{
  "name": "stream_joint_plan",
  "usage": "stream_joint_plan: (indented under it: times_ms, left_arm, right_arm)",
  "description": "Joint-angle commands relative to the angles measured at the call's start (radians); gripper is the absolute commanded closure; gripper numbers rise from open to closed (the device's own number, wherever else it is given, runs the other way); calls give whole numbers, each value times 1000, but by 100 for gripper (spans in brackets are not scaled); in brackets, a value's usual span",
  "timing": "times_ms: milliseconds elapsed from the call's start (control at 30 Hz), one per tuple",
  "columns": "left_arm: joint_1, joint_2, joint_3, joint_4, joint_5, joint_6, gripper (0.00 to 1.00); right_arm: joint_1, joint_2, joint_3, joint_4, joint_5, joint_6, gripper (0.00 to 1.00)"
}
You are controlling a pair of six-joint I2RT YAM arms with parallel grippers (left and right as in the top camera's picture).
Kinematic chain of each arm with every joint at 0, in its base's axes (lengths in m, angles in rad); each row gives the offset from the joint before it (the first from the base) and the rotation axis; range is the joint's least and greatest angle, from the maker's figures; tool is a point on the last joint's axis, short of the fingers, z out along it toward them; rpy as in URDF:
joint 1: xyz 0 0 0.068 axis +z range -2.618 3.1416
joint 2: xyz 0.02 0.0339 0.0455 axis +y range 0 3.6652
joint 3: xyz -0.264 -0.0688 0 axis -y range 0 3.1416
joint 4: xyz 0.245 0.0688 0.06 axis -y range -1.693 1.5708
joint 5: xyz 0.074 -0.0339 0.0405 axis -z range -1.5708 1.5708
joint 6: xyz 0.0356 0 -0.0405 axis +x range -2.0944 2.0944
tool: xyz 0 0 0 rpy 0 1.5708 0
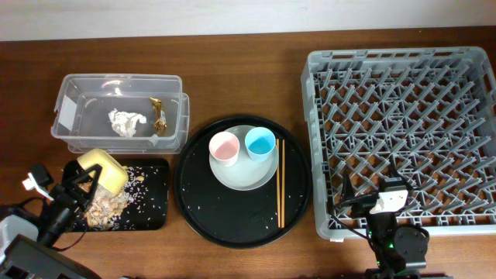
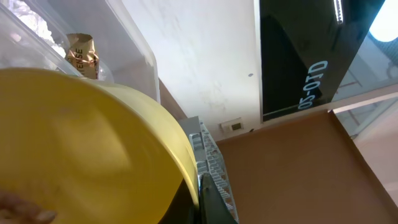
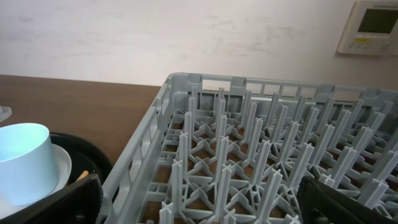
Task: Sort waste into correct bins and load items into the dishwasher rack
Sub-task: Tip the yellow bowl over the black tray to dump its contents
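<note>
yellow bowl cut off left, bottom | blue cup cut off left

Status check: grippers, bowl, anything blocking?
Left gripper shut on yellow bowl, tipped over black tray; food scraps piled beneath. Right gripper open at rack near rim. Nothing in the way.

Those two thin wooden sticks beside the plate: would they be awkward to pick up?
Probably. The chopsticks look thin and lie flat on the round black tray, leaving little to pinch. They are likely stiff and light. As narrow rods lying side by side, they may roll or separate when nudged.
</note>
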Motion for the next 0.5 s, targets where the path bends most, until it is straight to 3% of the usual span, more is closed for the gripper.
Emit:
stream_joint_plan:
  times_ms: [0,367,467]
  left_arm:
    - [5,8,-6,-40,32,27,100]
    - [5,7,21,-105,32,-6,100]
    - [-71,6,185,-278,-64,-6,100]
  right_arm:
    - [-4,-6,-7,-1,-5,1,2]
    - [-4,-6,-7,-1,-5,1,2]
    - [-4,-6,-7,-1,-5,1,2]
